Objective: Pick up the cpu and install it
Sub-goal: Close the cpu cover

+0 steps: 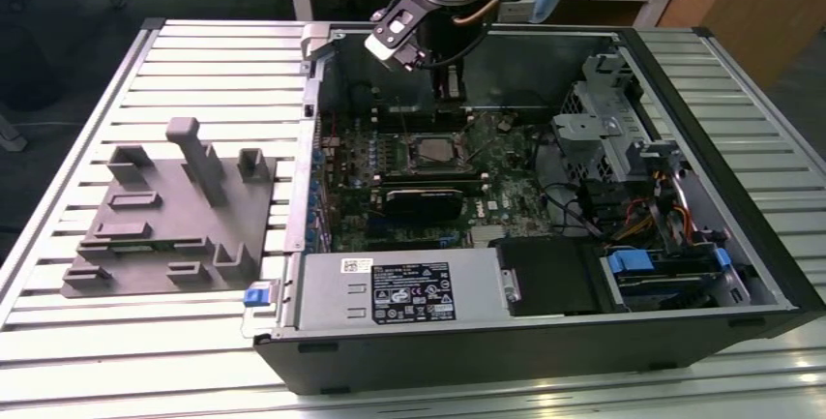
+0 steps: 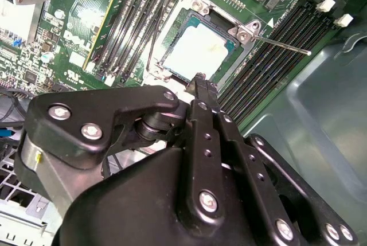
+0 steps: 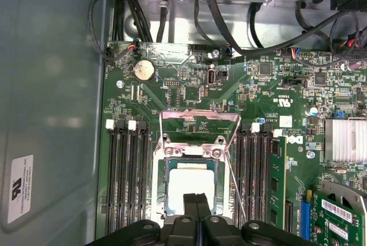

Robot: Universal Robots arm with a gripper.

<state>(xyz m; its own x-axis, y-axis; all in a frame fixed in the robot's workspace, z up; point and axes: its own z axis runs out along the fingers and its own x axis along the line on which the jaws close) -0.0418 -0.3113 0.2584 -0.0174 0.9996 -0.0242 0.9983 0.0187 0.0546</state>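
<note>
The cpu [image 3: 186, 186] lies flat in the motherboard socket [image 3: 160, 200], and the gripper [image 3: 195, 203] hangs over one edge of it with fingers pressed together, grasping nothing. The socket's load plate [image 3: 199, 123] stands swung open and its thin lever [image 2: 281, 44] juts free, with memory slots [image 3: 123, 177] close on both sides and one green module [image 3: 277, 183] standing upright. The case wall [image 3: 51, 114] bounds one side, cables [image 3: 229, 22] cross above the board, and the room over the socket is open.
</note>
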